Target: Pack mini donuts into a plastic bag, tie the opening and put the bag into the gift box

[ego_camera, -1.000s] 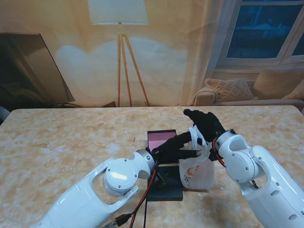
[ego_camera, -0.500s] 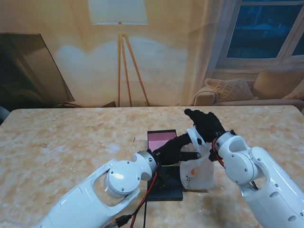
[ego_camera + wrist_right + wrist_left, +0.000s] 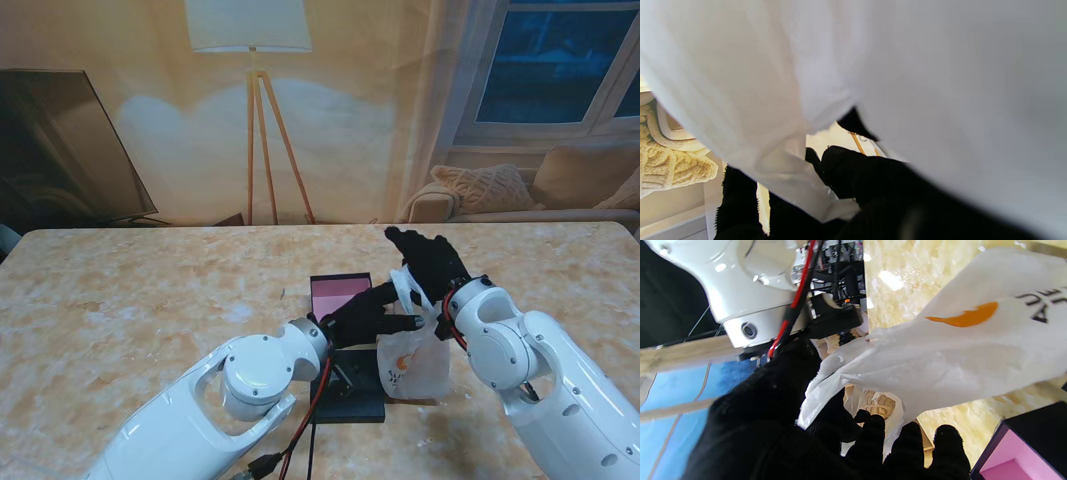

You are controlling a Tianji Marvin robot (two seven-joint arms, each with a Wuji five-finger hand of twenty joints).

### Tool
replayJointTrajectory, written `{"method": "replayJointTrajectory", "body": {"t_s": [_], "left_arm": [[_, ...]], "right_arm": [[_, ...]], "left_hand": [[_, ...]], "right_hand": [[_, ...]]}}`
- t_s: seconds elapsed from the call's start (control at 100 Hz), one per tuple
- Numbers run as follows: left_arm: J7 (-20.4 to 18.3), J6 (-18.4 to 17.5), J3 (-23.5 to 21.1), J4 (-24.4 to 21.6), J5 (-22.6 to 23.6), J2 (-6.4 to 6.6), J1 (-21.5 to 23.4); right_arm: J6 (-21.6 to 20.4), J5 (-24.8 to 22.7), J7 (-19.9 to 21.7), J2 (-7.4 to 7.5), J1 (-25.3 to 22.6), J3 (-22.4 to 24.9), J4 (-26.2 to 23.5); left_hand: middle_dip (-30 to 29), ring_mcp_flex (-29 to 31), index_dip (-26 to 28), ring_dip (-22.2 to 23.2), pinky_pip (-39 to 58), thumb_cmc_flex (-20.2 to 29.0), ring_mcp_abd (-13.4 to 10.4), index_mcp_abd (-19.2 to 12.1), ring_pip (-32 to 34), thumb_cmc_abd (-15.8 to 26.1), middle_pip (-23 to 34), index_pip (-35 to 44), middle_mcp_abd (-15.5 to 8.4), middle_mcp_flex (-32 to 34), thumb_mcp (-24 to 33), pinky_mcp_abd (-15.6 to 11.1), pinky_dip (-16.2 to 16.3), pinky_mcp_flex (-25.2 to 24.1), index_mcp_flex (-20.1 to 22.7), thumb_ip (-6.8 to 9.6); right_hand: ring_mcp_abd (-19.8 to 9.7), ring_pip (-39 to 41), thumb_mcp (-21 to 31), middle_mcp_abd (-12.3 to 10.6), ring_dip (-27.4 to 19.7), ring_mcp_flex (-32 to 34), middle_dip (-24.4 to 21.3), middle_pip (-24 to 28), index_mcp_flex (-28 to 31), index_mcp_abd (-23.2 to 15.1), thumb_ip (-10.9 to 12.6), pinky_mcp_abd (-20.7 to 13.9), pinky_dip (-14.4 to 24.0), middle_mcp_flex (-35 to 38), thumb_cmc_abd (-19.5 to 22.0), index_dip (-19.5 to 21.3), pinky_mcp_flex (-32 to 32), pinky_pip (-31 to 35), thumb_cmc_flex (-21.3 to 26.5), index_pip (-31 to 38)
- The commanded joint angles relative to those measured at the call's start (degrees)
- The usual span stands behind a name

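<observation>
A white plastic bag (image 3: 412,366) with an orange logo stands on the table between my two black-gloved hands. My left hand (image 3: 372,314) reaches in from the left and is open at a bag handle at its top. Just beyond it, my right hand (image 3: 428,262) has the other handle loop (image 3: 408,284) in its fingers. In the left wrist view the bag (image 3: 960,350) stretches across, with my left fingertips (image 3: 910,443) under it. White film (image 3: 940,76) fills the right wrist view, a twisted strip running over my fingers (image 3: 867,173). No donuts show.
The open gift box (image 3: 338,293), black with a pink inside, lies just behind my left hand; its corner (image 3: 1023,453) shows in the left wrist view. A flat black lid (image 3: 350,398) lies nearer to me, left of the bag. Red and black cables hang under my left forearm.
The bag has stayed upright. Both hands stayed at the handles and shifted only slightly.
</observation>
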Motion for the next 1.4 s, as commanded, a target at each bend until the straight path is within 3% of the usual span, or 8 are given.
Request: {"method": "replayJointTrajectory", "body": {"t_s": [0.0,0.22,0.28,0.38,0.64,0.75,0.9,1.39], "left_arm": [[-0.2,0.2,-0.5,-1.2,-0.3,-0.65,0.8],[0.1,1.0,-1.7,-1.7,-3.3,-0.91,1.5],[0.1,1.1,-1.9,-1.7,-4.0,-0.98,1.6],[0.0,1.1,-2.4,-1.8,-5.5,-1.04,1.7],[-0.6,1.3,-2.8,-1.9,-6.0,-0.87,1.7],[-0.2,2.3,-2.8,-2.2,-4.9,-0.88,1.7],[0.7,3.5,-2.9,-2.4,-3.0,-1.00,1.6],[3.9,4.8,-2.5,-1.8,0.5,-1.83,1.0]], "right_arm": [[0.5,-0.1,0.5,-0.66,-0.6,-0.5,0.1],[0.8,0.6,1.0,-0.64,-0.6,-0.5,0.0],[0.7,0.6,0.9,-0.64,-0.7,-0.4,0.0],[0.2,0.4,1.0,-0.59,-0.8,-0.2,0.0],[0.0,0.2,1.3,-0.50,-1.1,0.1,0.0],[-0.1,0.7,2.0,-0.42,-1.2,0.5,-0.1],[-0.6,1.8,2.4,-0.38,-1.6,1.3,-0.2],[-5.2,4.5,5.0,0.10,-4.1,5.4,-2.2]], "left_hand": [[0.1,-0.7,1.5,-0.6,-2.0,-2.6,-2.3,-5.5,-0.8,-2.1,1.0,2.6,-2.3,-0.7,2.3,-0.5,-2.5,-0.1,2.0,-1.05],[0.6,-0.7,5.6,1.3,-2.5,-3.8,-2.5,-5.1,-0.1,-5.3,4.3,11.1,-2.6,0.9,6.3,-0.2,-5.6,0.0,5.1,-2.19],[0.8,-0.7,8.6,2.6,-2.1,-2.9,-2.5,-4.8,0.2,-7.3,5.5,14.8,-2.4,1.6,6.4,-0.2,-5.7,-0.1,5.0,-4.63],[0.9,-0.7,12.8,3.7,-1.7,-1.9,-2.5,-4.6,0.3,-8.4,6.3,19.2,-2.1,1.8,5.8,-0.1,-5.5,-0.2,3.4,-6.13],[1.7,-0.3,20.0,6.1,-1.2,-2.1,-1.8,-2.9,1.8,-10.6,7.4,25.9,-0.8,3.3,7.4,0.6,-4.9,-0.3,0.8,-6.60],[2.8,1.9,18.8,7.9,1.2,4.9,-0.7,-2.7,4.0,-13.0,9.3,28.3,0.4,6.5,6.2,1.7,-1.4,0.5,2.7,-8.05],[3.7,5.8,13.9,10.7,2.9,11.4,0.6,-3.0,6.6,-12.0,12.4,34.8,0.7,10.9,3.8,3.5,1.3,3.6,7.2,-7.11],[9.3,14.9,9.1,19.6,29.4,12.8,4.8,2.1,16.4,-11.0,20.9,35.5,1.8,20.0,2.4,4.1,5.3,4.5,9.9,-6.57]], "right_hand": [[1.0,-1.0,-1.4,1.6,-0.9,-1.3,-0.2,-0.6,-2.4,1.7,1.8,0.8,-0.1,-2.4,3.3,-0.5,-1.4,0.7,-0.3,-1.7],[1.0,-1.5,-4.4,1.5,-1.0,-1.7,-0.1,-0.8,-2.6,1.0,1.9,0.8,-0.2,-2.7,4.2,-0.1,-1.8,0.6,-0.4,-1.9],[1.0,-1.5,-4.8,1.5,-1.1,-1.6,-0.2,-0.9,-2.6,0.8,1.9,0.9,-0.2,-2.7,4.3,0.0,-1.8,0.6,-0.7,-1.9],[1.0,-1.7,-5.9,1.3,-1.1,-1.6,-0.1,-1.0,-2.4,0.5,1.8,0.8,-0.2,-2.6,4.8,0.2,-1.8,0.6,-1.5,-1.8],[0.9,-2.2,-7.3,1.2,-1.2,-1.7,-0.2,-1.5,-2.0,-0.3,2.0,0.9,-0.3,-2.3,4.4,0.6,-1.8,0.5,-2.4,-1.5],[0.7,-2.3,-8.4,0.9,-1.2,-1.4,-0.1,-1.5,-1.6,-1.1,1.7,0.9,-0.3,-2.2,3.4,0.8,-1.7,0.6,-3.7,-1.2],[0.6,-2.5,-13.9,0.6,-1.2,-1.1,0.0,-1.9,-1.0,-1.8,0.8,0.7,-0.2,-1.5,3.5,1.3,-1.3,0.7,-7.2,-0.7],[0.0,-3.7,-20.4,-0.2,-1.4,-0.4,-0.3,-3.1,-0.1,-3.7,0.3,0.7,-0.3,-0.5,2.2,1.6,-1.2,0.6,-12.1,-0.1]]}}
